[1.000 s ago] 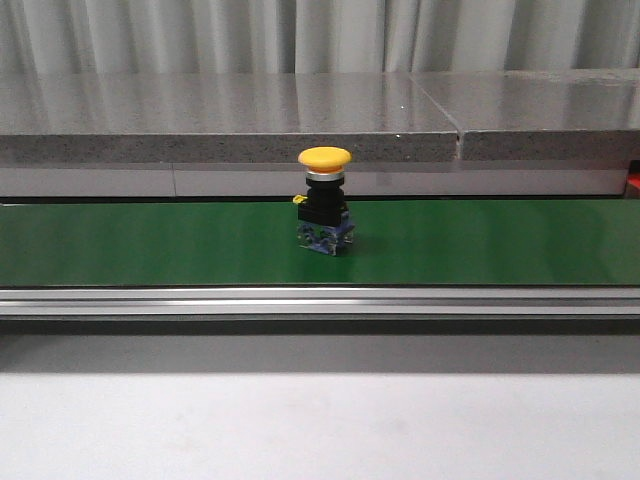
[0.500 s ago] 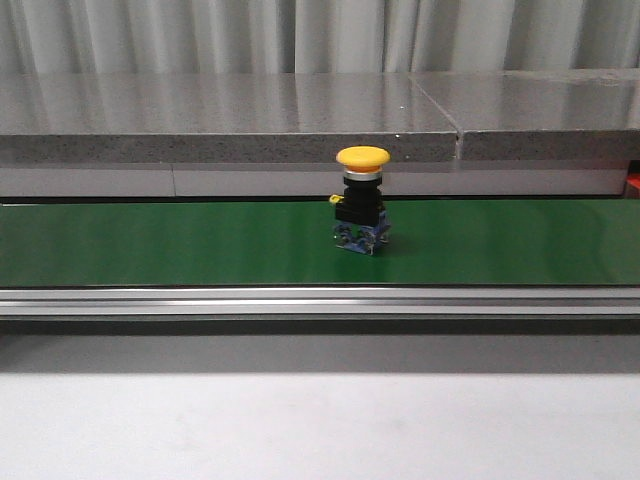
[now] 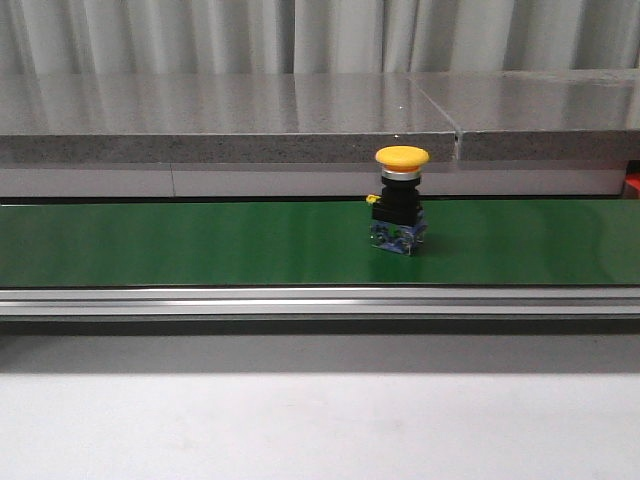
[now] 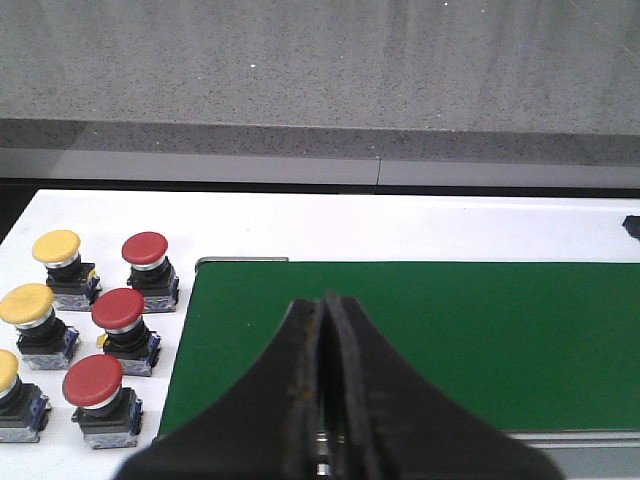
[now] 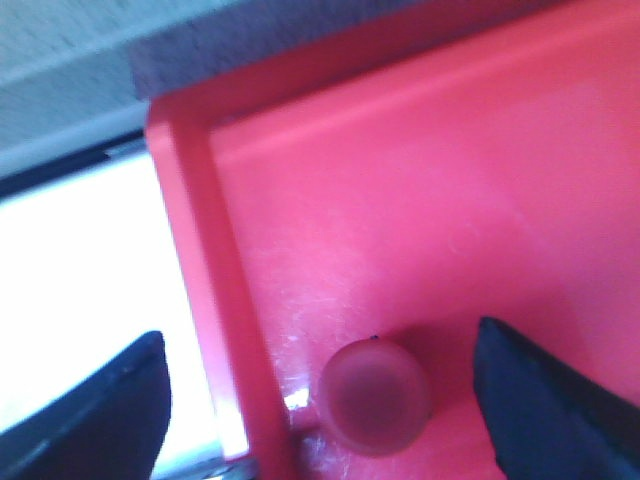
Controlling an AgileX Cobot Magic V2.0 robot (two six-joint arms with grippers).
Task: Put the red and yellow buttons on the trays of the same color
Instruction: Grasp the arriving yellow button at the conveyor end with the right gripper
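On the green belt [image 3: 200,245] the yellow button [image 3: 400,200] stands upright and has travelled rightward over the last second, now right of centre, so a pick looks due soon. Left gripper [image 4: 326,375], fingers pressed together and empty, hangs over the belt's near edge beside spare buttons [image 4: 110,330]. Right gripper [image 5: 320,395] is spread wide over the red tray [image 5: 420,200], near its wall, a red button [image 5: 375,395] below; room there is tight.
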